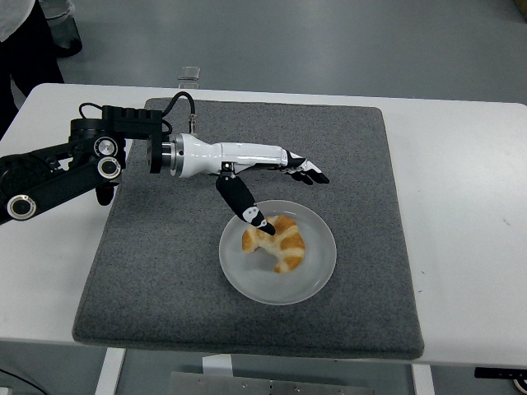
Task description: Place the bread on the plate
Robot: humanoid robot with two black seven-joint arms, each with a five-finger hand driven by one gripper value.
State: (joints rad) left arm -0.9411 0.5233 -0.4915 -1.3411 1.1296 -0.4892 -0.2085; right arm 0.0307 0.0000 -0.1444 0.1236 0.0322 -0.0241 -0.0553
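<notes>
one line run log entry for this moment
left hand: open, above plate's far-left rim | bread: on plate | right hand: not in view

From my remote station: the mat [263,148] lies on the table [469,206]. The plate [317,276] sits on the mat's near half, with the bread [280,244] on it. The left hand [263,177] hovers just behind the plate, thumb over the bread's left end.
</notes>
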